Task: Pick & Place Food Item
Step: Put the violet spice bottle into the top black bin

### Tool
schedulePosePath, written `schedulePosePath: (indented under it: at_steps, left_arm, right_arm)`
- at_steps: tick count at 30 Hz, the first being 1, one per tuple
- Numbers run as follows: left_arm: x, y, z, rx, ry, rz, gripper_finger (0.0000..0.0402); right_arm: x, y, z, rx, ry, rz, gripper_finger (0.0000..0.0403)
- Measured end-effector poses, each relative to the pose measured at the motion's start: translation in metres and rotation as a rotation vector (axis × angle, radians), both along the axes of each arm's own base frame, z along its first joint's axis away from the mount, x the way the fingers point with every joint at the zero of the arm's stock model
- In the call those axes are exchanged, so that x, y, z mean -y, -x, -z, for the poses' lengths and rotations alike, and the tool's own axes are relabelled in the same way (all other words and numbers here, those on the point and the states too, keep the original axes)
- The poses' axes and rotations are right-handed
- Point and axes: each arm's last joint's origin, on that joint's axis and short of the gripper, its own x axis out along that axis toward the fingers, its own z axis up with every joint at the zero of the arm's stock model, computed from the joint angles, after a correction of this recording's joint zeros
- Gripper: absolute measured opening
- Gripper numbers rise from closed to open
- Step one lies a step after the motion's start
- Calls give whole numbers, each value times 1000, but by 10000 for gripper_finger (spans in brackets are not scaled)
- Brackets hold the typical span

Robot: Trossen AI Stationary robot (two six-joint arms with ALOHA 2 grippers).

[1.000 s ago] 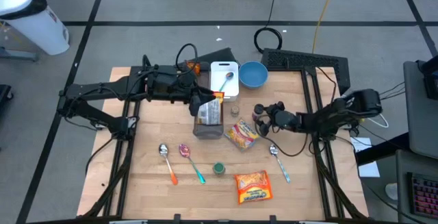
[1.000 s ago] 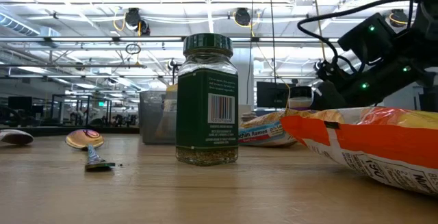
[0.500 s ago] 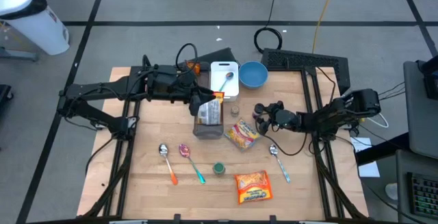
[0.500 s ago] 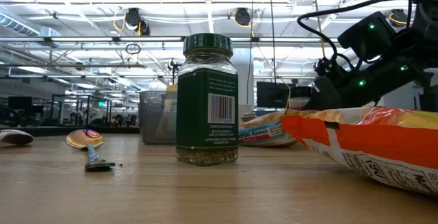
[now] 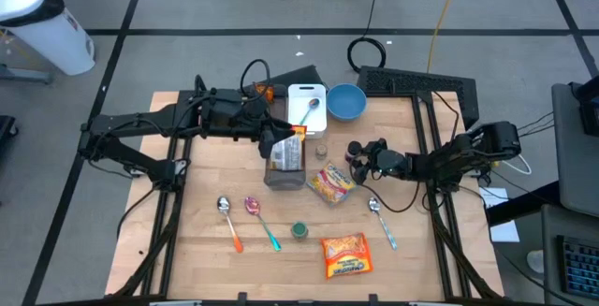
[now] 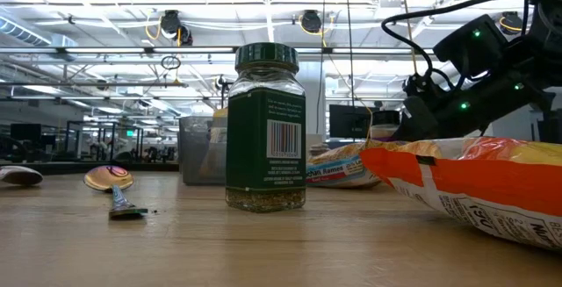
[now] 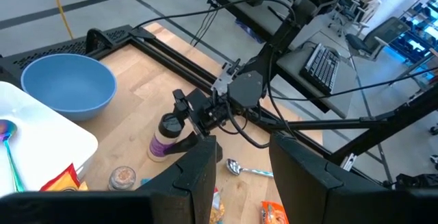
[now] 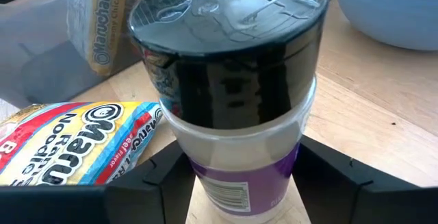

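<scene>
Blue bowl, white tray, green-lidded jar, orange snack bag (yellow print)

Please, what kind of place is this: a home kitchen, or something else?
Probably a robotics lab or workshop, not a kitchen. The wooden table stands on a bare grey floor with loose cables, a keyboard lies on a desk nearby, and the low view shows a large hall with ceiling lights.

Left arm: matte black, tubular links joined by blocky housings; thin black cables loop along the forearm. Left claw: two flat, dark, square-edged fingers.

Right arm: same black build, bulkier cylindrical joint at three o'clock; small green indicator lights visible in the low view. Right claw: angular black fingers.
</scene>
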Motion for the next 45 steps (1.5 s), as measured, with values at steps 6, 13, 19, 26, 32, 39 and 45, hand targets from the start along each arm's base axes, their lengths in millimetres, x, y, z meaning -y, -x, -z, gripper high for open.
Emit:
schedulePosePath:
  at_steps: [6, 13, 19, 26, 32, 39, 45]
  left_arm:
    - [0, 0, 0, -2, 2, 0, 145]
    - [0, 0, 0, -3, -1, 2, 145]
    - [0, 0, 0, -5, -4, 4, 145]
    - [0, 0, 1, -14, -29, 11, 145]
    - [-3, 1, 1, -16, -49, 6, 145]
    - [-9, 1, 1, -17, -53, -9, 145]
    - [-18, 3, 1, -16, -41, -16, 145]
  right_arm:
    - [0, 0, 0, 3, 1, -2, 210]
    - [-1, -5, -8, 63, 19, -72, 205]
    - [-1, -10, -26, 145, 50, -76, 204]
    - [-1, -17, -69, 274, 141, -123, 204]
    - [-1, -28, -125, 364, 228, -188, 203]
    - [-1, -47, -196, 374, 156, -302, 203]
    - [-3, -66, -222, 335, 66, -482, 203]
